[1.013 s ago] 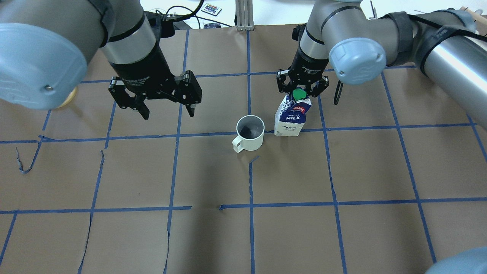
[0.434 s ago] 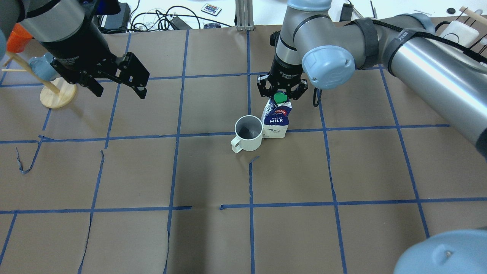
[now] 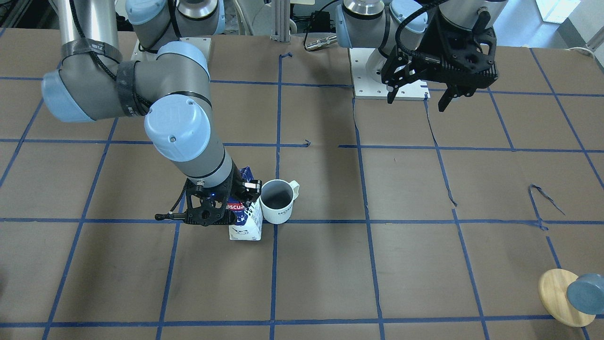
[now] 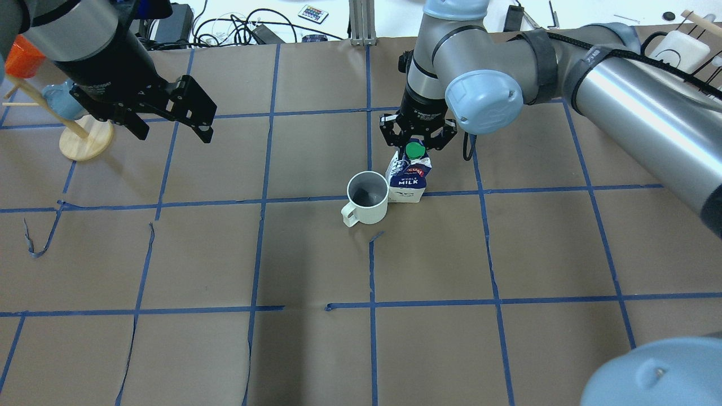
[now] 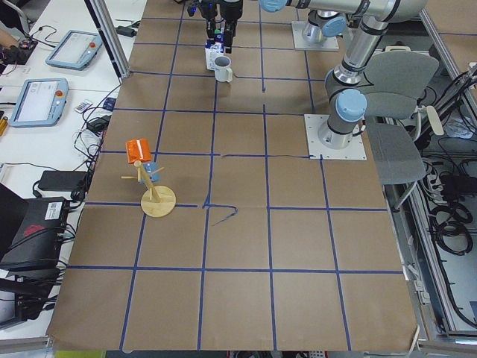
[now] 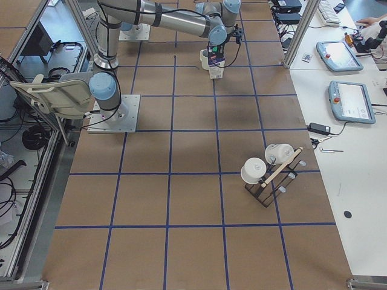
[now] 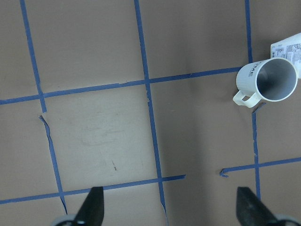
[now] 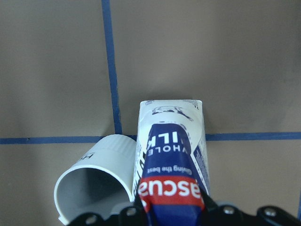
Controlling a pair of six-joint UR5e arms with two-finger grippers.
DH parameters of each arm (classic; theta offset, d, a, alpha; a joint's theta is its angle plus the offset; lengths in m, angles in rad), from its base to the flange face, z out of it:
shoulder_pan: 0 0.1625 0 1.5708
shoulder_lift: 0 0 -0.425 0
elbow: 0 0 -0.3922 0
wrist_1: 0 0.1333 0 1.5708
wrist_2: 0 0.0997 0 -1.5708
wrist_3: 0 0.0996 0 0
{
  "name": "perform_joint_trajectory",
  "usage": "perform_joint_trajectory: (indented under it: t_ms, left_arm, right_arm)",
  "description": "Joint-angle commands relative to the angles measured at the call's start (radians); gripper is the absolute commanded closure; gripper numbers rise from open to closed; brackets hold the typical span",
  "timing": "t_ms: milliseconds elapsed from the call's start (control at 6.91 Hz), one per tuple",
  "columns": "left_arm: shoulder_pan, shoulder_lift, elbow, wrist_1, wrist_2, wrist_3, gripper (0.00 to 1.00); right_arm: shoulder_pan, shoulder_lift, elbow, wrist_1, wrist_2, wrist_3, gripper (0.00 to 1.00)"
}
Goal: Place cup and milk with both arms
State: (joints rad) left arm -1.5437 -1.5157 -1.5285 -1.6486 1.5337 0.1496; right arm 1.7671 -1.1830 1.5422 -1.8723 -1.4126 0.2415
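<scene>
The white cup [image 4: 366, 197] stands upright near the table's middle, with its handle toward the front left. The milk carton [image 4: 407, 180] stands against the cup's right side, its base at or just above the paper. My right gripper [image 4: 416, 148] is starting to open around the carton's gable top, by the green cap. The right wrist view shows the carton [image 8: 171, 155] touching the cup [image 8: 94, 183]. My left gripper [image 4: 172, 132] is open and empty, raised well to the left of the cup. In the left wrist view the cup [image 7: 268, 80] sits at the upper right.
A wooden stand [image 4: 84, 141] with a blue-grey cup and an orange cup is at the table's back left. A black rack [image 6: 266, 178] with white cups stands far off on the right side. Blue tape lines grid the brown paper, with torn strips [image 4: 34, 242].
My right gripper has carried the milk leftward until it rests against the cup. My left gripper has drawn back to the left, still open and empty.
</scene>
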Motion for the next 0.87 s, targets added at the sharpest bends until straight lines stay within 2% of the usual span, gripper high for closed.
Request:
perform_joint_trajectory:
  t_ms: [0, 145, 289, 434, 579, 724]
  left_arm:
    - [0.001, 0.003, -0.001, 0.003, 0.003, 0.001, 0.0]
    - [0.001, 0.003, -0.001, 0.003, 0.003, 0.001, 0.0]
    - [0.001, 0.003, -0.001, 0.001, 0.003, 0.001, 0.0]
    - [0.001, 0.003, -0.001, 0.001, 0.003, 0.001, 0.0]
    - [0.001, 0.005, -0.001, 0.001, 0.005, 0.001, 0.0]
    - [0.001, 0.008, -0.001, 0.001, 0.006, 0.001, 0.0]
  right_arm:
    - [0.0, -0.003, -0.001, 0.009, 0.0, -0.002, 0.25]
    - [-0.001, -0.006, -0.007, 0.007, 0.0, -0.004, 0.13]
    - [-0.005, -0.009, -0.039, 0.01, -0.002, -0.005, 0.05]
    - [-0.008, -0.009, -0.119, 0.043, -0.05, -0.01, 0.02]
    - [-0.018, -0.009, -0.211, 0.143, -0.104, -0.014, 0.02]
    - [-0.059, -0.047, -0.264, 0.206, -0.161, -0.069, 0.02]
